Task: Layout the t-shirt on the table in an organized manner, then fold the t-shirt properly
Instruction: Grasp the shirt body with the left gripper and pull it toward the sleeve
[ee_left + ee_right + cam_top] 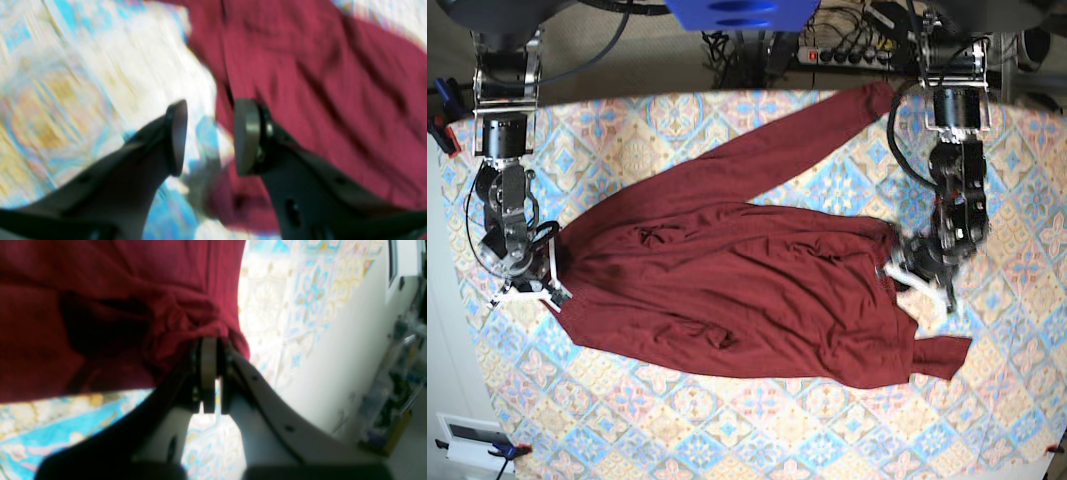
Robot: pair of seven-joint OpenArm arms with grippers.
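Only the base view shows the t-shirt [727,290] spread across the table [757,425]. Right gripper [213,373] pinches its edge; left gripper [210,136], blurred, apparently stands apart, empty.

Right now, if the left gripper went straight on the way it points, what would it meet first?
Probably the edge of the t-shirt: the open left gripper points down at the table where maroon cloth meets patterned covering. The view is blurred, so depth is unclear.
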